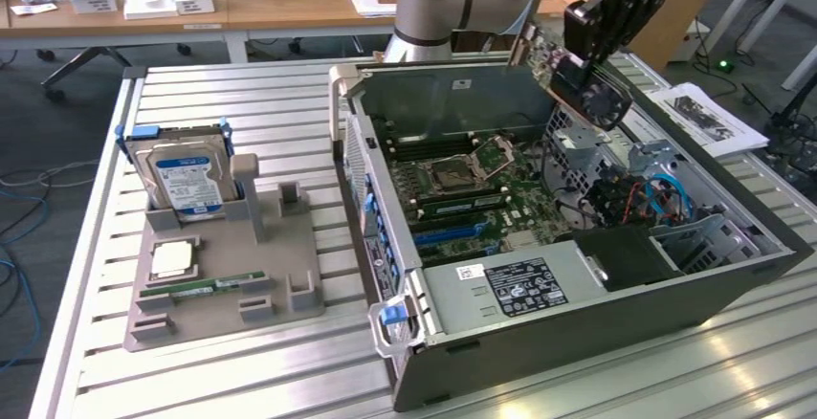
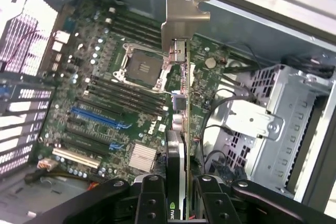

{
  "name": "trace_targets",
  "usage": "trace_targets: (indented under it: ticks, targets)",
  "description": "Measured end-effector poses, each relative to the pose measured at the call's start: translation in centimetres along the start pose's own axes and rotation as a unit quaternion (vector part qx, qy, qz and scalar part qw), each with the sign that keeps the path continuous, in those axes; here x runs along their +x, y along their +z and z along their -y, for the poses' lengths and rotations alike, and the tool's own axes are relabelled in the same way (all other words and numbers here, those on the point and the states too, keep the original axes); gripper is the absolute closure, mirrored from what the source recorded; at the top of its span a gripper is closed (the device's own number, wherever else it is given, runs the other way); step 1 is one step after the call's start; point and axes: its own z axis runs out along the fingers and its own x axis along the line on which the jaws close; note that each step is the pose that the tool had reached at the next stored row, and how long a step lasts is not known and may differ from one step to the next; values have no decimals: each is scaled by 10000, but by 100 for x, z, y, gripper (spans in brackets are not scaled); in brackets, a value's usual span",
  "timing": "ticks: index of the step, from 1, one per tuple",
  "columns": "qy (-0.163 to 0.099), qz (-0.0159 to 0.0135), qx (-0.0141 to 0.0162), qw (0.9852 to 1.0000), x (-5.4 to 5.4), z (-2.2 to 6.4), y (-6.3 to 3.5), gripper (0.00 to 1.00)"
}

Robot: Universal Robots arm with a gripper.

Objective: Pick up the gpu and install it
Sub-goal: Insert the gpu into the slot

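The gpu (image 1: 591, 89) hangs tilted above the far right part of the open computer case (image 1: 766, 256), with my gripper (image 1: 598, 41) shut on its black shroud. In the wrist view the gpu (image 2: 182, 108) is edge-on between my fingers (image 2: 152, 200), its pale metal bracket (image 2: 184, 19) pointing away from the camera. Below it lies the green motherboard (image 2: 94, 93) with the CPU socket (image 2: 142, 69) and blue slots (image 2: 97, 119). The card is clear of the board and touches nothing.
On the exterior view's left, a grey fixture (image 1: 230, 309) holds a hard drive (image 1: 183, 182), a CPU (image 1: 172, 258) and a memory stick (image 1: 210, 285). Inside the case are a power supply (image 1: 518, 285), a metal drive cage (image 2: 273, 124) and loose cables (image 1: 626, 199).
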Motion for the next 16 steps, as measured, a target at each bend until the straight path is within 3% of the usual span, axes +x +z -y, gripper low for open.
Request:
trace_targets:
  ticks: [4, 8, 12, 16]
  targets:
    - [-367, -24, -8, 9993, 0, 0, 3, 73]
    - [-721, -48, -16, 9974, 0, 0, 6, 73]
    - [-1073, -71, -24, 9942, 0, 1, 9, 73]
    - [-1428, -95, -32, 9897, 1, 1, 11, 73]
